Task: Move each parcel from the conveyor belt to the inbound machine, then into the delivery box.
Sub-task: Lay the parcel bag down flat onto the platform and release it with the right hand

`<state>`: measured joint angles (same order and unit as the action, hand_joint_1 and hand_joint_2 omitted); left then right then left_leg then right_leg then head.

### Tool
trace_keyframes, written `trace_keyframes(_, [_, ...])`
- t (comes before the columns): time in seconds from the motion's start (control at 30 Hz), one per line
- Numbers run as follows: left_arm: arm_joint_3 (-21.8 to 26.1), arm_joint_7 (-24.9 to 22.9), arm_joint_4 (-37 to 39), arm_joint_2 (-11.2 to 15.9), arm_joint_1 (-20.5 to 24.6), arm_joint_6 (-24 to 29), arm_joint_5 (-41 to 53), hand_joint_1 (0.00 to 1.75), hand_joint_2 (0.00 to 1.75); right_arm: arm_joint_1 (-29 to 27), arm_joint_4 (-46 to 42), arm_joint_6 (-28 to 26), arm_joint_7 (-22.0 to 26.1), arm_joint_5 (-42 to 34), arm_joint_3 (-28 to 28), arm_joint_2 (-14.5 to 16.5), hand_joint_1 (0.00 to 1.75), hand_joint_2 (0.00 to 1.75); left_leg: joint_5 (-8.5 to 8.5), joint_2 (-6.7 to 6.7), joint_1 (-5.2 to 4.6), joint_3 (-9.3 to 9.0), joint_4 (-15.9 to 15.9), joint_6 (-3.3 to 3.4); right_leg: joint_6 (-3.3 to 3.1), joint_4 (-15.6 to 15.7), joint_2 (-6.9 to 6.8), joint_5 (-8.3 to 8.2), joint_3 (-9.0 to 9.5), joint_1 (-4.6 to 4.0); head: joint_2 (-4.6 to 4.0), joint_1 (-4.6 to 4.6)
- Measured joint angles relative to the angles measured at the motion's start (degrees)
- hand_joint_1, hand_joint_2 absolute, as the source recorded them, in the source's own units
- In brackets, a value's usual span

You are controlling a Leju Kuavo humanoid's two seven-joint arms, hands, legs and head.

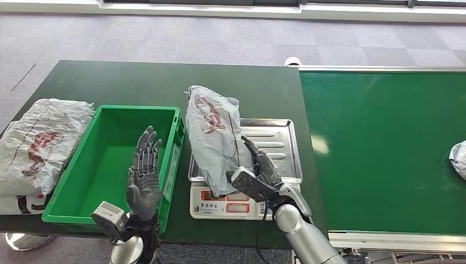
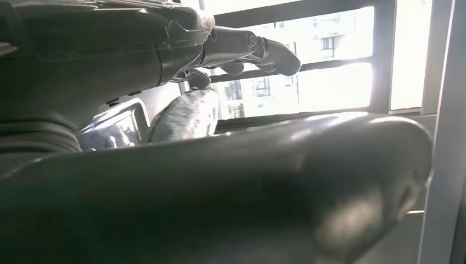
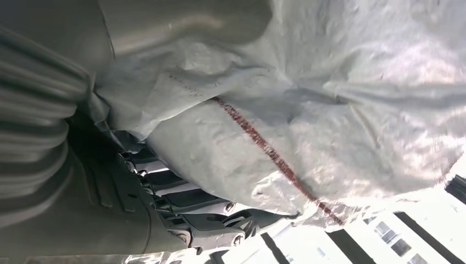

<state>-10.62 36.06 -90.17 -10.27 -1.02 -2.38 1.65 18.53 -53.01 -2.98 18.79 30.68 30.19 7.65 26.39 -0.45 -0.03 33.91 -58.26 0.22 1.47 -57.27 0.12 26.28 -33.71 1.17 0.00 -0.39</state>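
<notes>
Risk: the grey bag (image 1: 211, 137) is big, soft and floppy, and the right hand (image 1: 258, 168) is letting go of it. I think it could later slip out, or sag and catch on the wall of the green box (image 1: 177, 137) on the way over.
Belt: wide and green (image 1: 384, 148), on the right side. One more bag (image 1: 459, 158) lies at its far right edge, well apart from the robot.
Table: dark green (image 1: 165, 82), with grey carpet behind it. A pile of bags (image 1: 38, 146) lies at its left end, just beside the green box.
Bag: it stands up over the scale (image 1: 242, 201), with its low end near the metal tray (image 1: 280, 151). I cannot tell if it rests there.
Right hand: fingers (image 3: 187, 198) opening at the bag, letting go of it.
Left hand: held up over the green box (image 1: 144, 176), fingers spread apart, nothing in it.
Scale risk: a hard pull could drag the small scale along.
</notes>
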Motion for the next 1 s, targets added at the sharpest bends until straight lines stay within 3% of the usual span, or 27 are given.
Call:
trace_keyframes(0.47, [0.0,-0.2,1.8,0.0,2.1,-1.2,0.0,0.00,0.00,-8.7,-12.7,-1.5,-3.0,1.6,-4.6,-2.8,0.00,1.75,0.02,0.06,0.00,0.00,0.0,-0.02,0.00,0.0,0.04,0.00,-0.01,0.00,0.00,0.01])
trace_keyframes(0.77, [0.0,-0.2,2.1,-0.3,2.2,-1.2,0.2,0.00,0.00,-10.9,-16.5,-1.9,-3.2,2.0,-5.9,-3.5,0.00,1.75,0.03,0.06,0.00,-0.02,0.0,-0.04,-0.01,0.0,0.05,0.01,0.00,0.00,0.00,0.01])
trace_keyframes(1.0, [0.0,-1.1,2.0,-0.3,2.0,-0.3,1.5,0.00,0.00,-15.4,-25.5,-4.8,0.1,0.1,-8.6,-4.1,0.00,1.75,0.06,0.03,-0.01,0.01,0.0,-0.04,0.00,0.0,0.03,0.02,-0.01,0.01,0.00,0.01])
